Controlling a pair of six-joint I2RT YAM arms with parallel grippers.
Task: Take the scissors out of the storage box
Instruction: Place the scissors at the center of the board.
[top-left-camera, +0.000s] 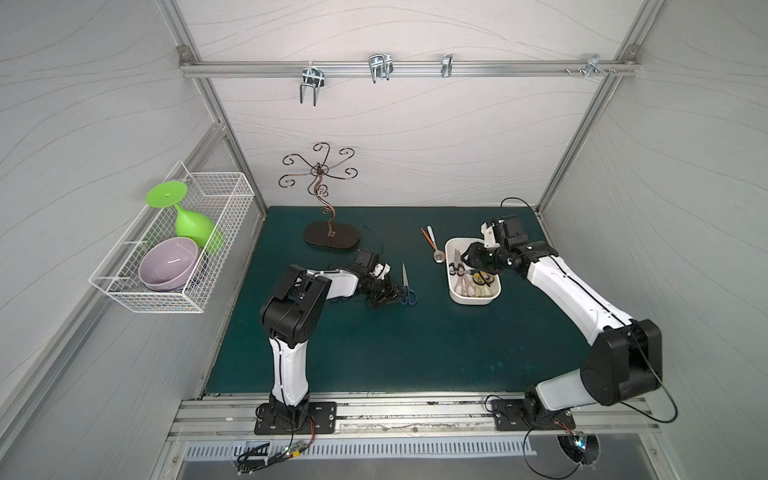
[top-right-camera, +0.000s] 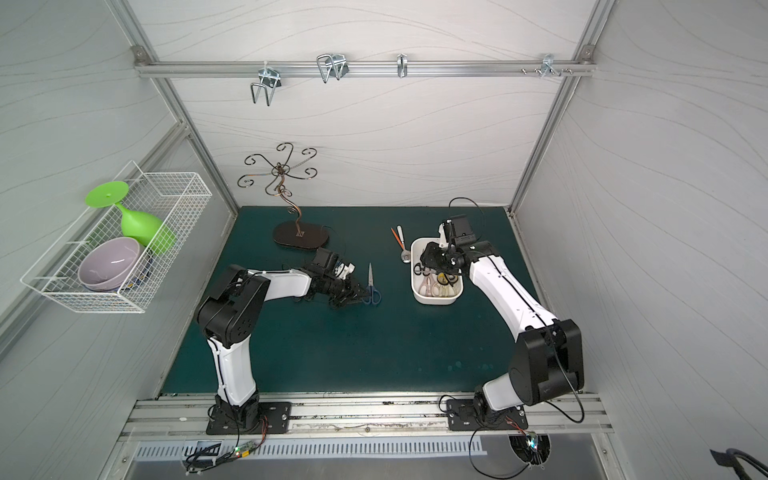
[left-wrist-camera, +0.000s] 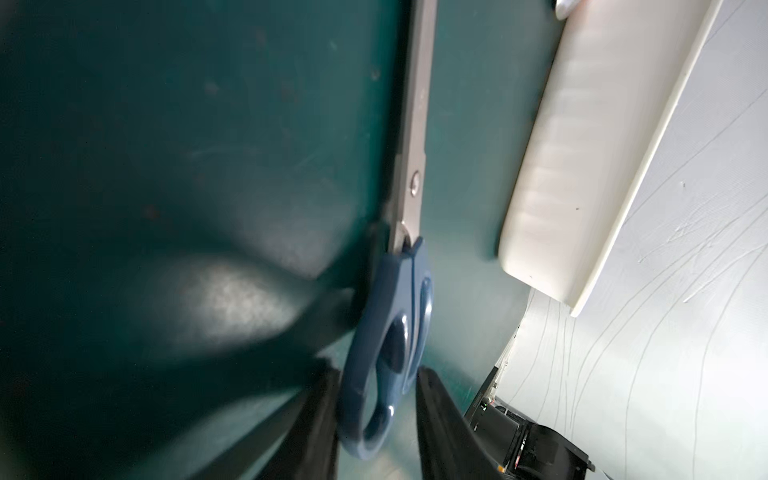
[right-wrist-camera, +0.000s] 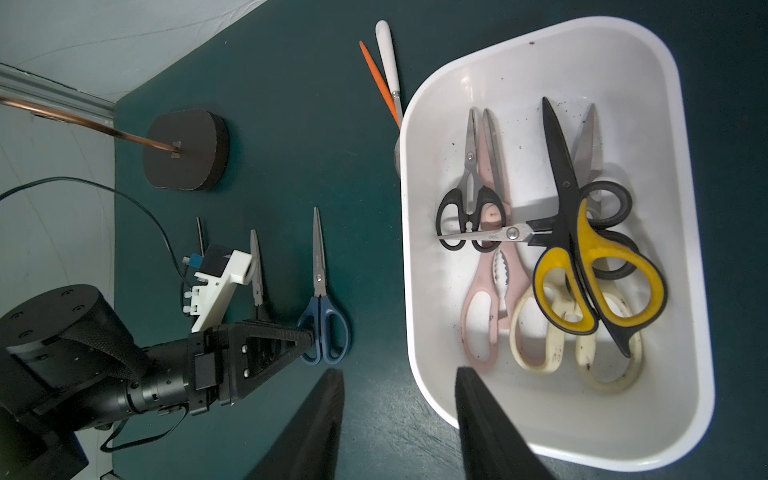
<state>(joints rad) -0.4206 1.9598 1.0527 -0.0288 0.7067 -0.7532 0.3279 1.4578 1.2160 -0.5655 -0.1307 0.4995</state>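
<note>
The left gripper (left-wrist-camera: 376, 374) is low on the green surface (right-wrist-camera: 270, 124), its jaws slightly parted on either side of a handle loop of the blue-handled scissors (right-wrist-camera: 322, 299), which lie flat and closed, well apart from the storage box (right-wrist-camera: 519, 415). The blades of another pair (right-wrist-camera: 255, 270) show just beside that wrist, their handles hidden behind it.

The right gripper (right-wrist-camera: 399, 372) hovers at the box's edge with its jaws spread and nothing between them. In the box, the yellow-and-black scissors (right-wrist-camera: 598, 266) lie on top of the cream shears (right-wrist-camera: 536, 332), with the pink shears (right-wrist-camera: 482, 316) alongside. A small black-handled pair (right-wrist-camera: 469, 199) rests on the pink ones, and another small pair (right-wrist-camera: 498, 235) lies crosswise. Outside the box's far corner lie a white-handled spoon (right-wrist-camera: 388, 62) and an orange stick (right-wrist-camera: 376, 75).
</note>
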